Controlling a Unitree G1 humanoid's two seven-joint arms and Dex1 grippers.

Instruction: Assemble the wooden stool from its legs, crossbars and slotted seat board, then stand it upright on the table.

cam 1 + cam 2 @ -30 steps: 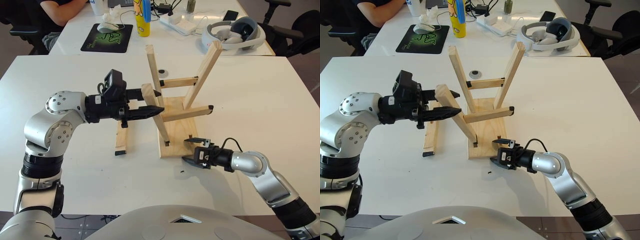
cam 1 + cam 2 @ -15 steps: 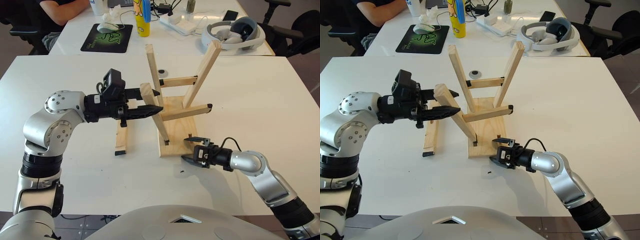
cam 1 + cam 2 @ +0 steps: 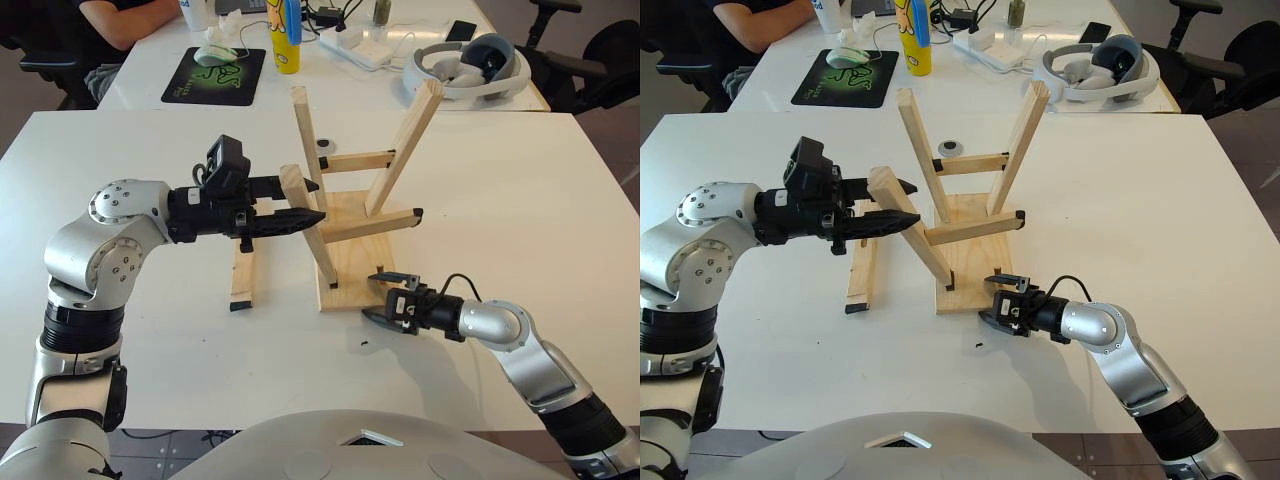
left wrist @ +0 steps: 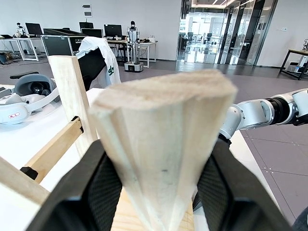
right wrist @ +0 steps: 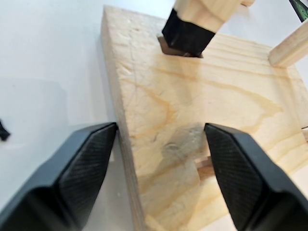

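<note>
The slotted seat board point(image 3: 352, 262) lies flat at the middle of the desk point(image 3: 520, 200) with its legs pointing up. Two rear legs, joined by a crossbar point(image 3: 355, 163), stand in it. The left gripper point(image 3: 315, 200) is clenched on the upper end of a third leg point(image 3: 322, 255). This leg leans, and its black-tipped foot point(image 5: 190, 36) sits in the slot at the board's near left corner. The right gripper point(image 3: 385, 297) has its fingers spread wide across the board's near edge, grasping nothing. A loose leg point(image 3: 243, 275) lies on the desk just left of the board.

The step in hand looks like seating the third leg. To do it well, the right gripper should close on the board's edge, or press it down, so the board cannot slide or tip. The left should then push along the leg's own axis, not sideways, because a skewed push may jam the foot or lever the board up. The lower crossbar point(image 3: 375, 225) needs to stay lined up with the leg
</note>
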